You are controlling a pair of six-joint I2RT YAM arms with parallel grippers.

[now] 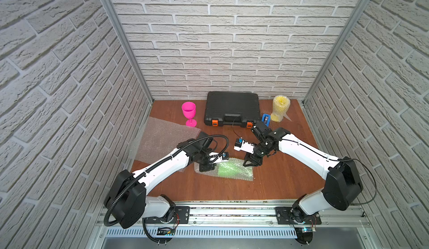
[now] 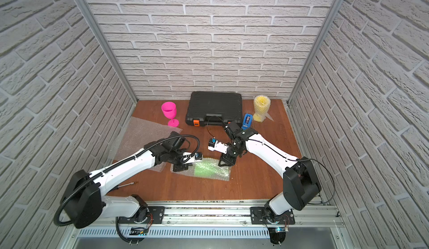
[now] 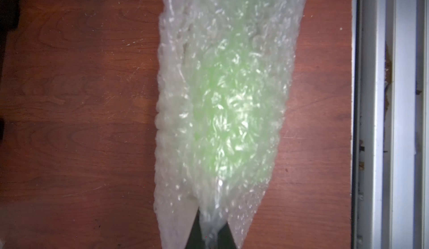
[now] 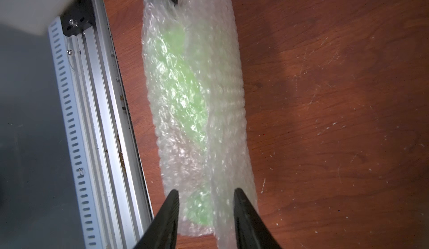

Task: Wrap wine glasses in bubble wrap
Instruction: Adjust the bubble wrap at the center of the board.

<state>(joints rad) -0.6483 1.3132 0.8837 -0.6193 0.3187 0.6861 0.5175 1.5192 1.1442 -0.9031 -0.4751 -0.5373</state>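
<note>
Hold bubble wrap (image 3: 176, 97) end pinched in clenched left fingers (image 3: 195, 234). Close released right fingers (image 4: 170, 203), parted astride opposite end, on loose wrap only, sparing green wine glass (image 3: 227, 111) lying between both on counter (image 3: 81, 97). Beyond fingers: pink wine glass (image 1: 188, 111), unwrapped.

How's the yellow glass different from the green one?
The yellow glass stands upright at the back; the green glass lies on its side near the front. No gripper touches the yellow glass, while the left gripper pinches the end of the green glass's bubble wrap. Both are wrapped.
</note>
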